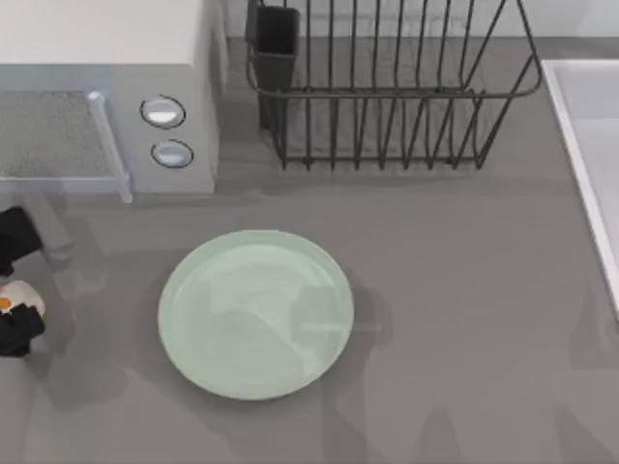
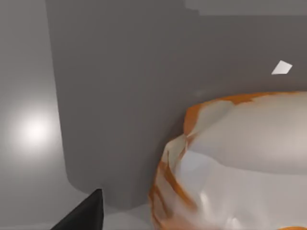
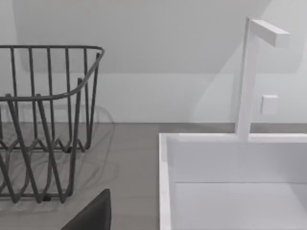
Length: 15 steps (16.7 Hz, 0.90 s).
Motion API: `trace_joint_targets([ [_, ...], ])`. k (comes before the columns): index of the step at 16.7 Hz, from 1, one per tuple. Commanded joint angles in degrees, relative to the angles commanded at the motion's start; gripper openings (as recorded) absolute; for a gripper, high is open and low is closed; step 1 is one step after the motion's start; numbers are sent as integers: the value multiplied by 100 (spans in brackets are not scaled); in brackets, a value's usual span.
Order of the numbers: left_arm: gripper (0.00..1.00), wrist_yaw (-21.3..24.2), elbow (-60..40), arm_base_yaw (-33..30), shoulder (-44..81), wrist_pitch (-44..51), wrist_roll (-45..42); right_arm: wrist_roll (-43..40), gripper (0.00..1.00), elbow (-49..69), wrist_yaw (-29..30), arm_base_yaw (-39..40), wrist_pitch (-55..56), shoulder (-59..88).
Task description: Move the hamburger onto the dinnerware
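hamburger (image 2: 240, 163) | between left claw (image 1: 17, 290) fingers | left of dinnerware (image 1: 256, 314)

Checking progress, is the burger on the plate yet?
Not yet: the burger sits in the left gripper at the table's left edge, apart from the plate.

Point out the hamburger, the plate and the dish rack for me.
hamburger (image 1: 21, 296): top view, pale bun top at the table's left edge.
plate (image 1: 256, 314): top view, glossy middle of the dish.
dish rack (image 1: 387, 94): top view, front rim wire.
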<state>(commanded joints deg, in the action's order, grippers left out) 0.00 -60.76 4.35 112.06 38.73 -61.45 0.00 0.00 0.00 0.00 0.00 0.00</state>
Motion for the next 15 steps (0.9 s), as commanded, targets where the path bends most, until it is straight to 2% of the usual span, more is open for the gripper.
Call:
trace_joint_targets([
  [10,2,0,0,0,0,0,0,0,100,0,0,0,0,0],
  [15,0,0,0,0,0,0,0,0,100,0,0,0,0,0],
])
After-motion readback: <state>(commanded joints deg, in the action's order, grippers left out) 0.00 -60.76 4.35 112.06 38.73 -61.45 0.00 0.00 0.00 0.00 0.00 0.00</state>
